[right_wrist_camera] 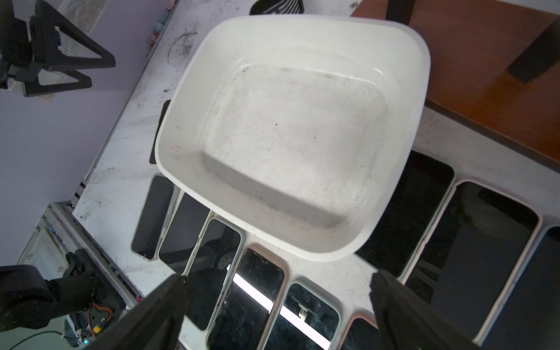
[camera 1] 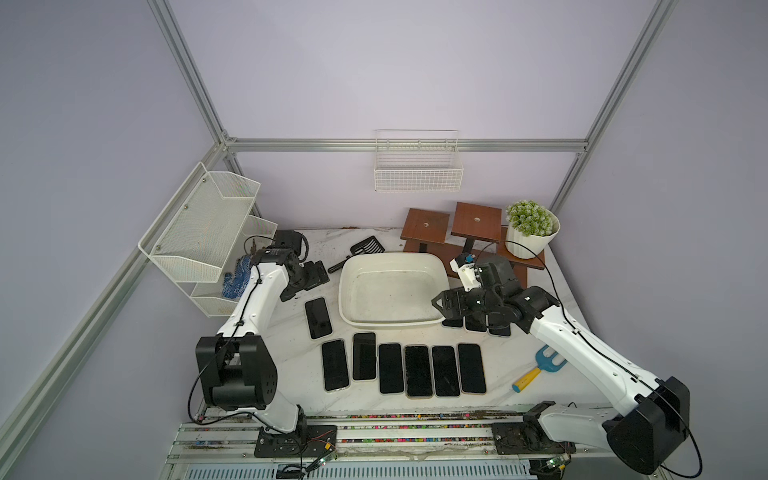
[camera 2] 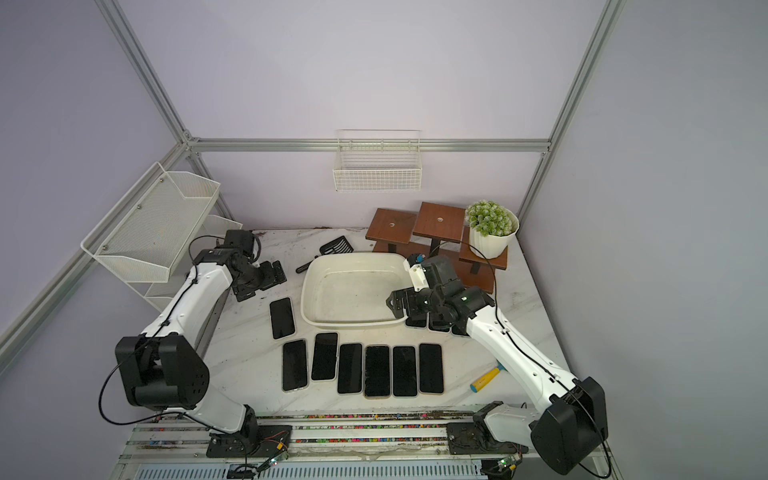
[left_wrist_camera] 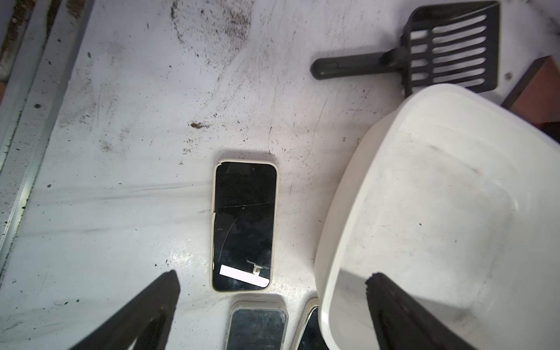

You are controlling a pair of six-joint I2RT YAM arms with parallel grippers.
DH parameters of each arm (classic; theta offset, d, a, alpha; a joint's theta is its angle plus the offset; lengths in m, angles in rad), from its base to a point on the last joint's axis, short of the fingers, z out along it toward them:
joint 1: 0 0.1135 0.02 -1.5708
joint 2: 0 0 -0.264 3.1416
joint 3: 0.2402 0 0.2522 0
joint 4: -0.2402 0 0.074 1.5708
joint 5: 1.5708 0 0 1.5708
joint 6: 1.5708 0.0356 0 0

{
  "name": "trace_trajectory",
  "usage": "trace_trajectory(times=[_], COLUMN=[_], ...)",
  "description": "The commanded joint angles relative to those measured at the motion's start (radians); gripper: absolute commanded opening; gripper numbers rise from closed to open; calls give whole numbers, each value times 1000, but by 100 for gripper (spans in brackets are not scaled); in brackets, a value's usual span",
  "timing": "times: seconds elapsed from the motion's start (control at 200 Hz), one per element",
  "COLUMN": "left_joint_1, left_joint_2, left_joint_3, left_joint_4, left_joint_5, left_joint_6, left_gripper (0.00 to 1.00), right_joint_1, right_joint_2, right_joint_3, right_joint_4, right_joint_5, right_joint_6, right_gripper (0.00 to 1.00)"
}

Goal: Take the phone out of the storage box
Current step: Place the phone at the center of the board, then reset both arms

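The left arm [camera 1: 253, 303] is bending at a raised elbow and reaching forward, its left gripper [camera 1: 305, 281] angling downward with jaws spread wide, while the right arm [camera 1: 582, 349] is stretching forward and inward, its right gripper [camera 1: 441, 309] pointing leftward with jaws equally wide apart

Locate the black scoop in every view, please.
Top view: scoop lies behind the box's far left corner.
Top view: same place, box.
Left wrist: whole scoop, just past the box rim.
Right wrist: only its head shows beyond the box.
Shared landmark: the box.
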Motion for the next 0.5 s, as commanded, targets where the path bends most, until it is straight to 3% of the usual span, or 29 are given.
trace_trajectory(times=[0.0,0.225,0.495], left_joint_1=[3,3,1], left_joint_2=[-126,-401,-667], left_joint_3=[-58,-249,-485], left_joint_4=[26,172,406], left_joint_5=[-14,-63,-105], left_joint_6=[-38,-56,-13], left_gripper=[100,100,100], right_joint_1=[3,-20,-94], right_joint_2=[-13,-33,-154], right_joint_3=[38,81,-58], right_joint_4=[103,158,384], right_joint_5=[5,100,264], right_joint_6=[-8,-43,-61], right_gripper=[99,99,99])
